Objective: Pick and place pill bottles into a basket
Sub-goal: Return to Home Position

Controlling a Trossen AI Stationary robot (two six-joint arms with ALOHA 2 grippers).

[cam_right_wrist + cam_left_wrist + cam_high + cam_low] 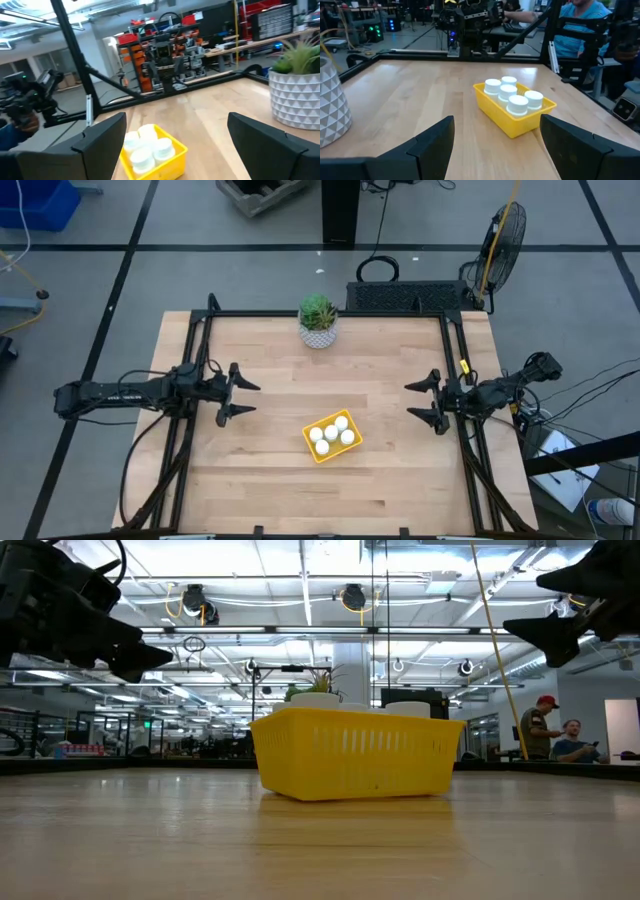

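The yellow basket [332, 438] rests flat on the table, a little near of its middle. Several white pill bottles [331, 434] stand upright inside it; their caps show in the left wrist view [512, 95] and the right wrist view [145, 147]. My left gripper [240, 397] is open and empty above the table's left part, pointing toward the basket. My right gripper [428, 399] is open and empty above the table's right part, pointing toward the basket. Both hang clear of the table in the low view, the left [135, 650] and the right [545, 625].
A white patterned plant pot [318, 325] with a green plant stands at the table's far edge, in the middle. Dark frame rails [190, 380] run along the table's left and right sides. People sit beyond the table [560, 735].
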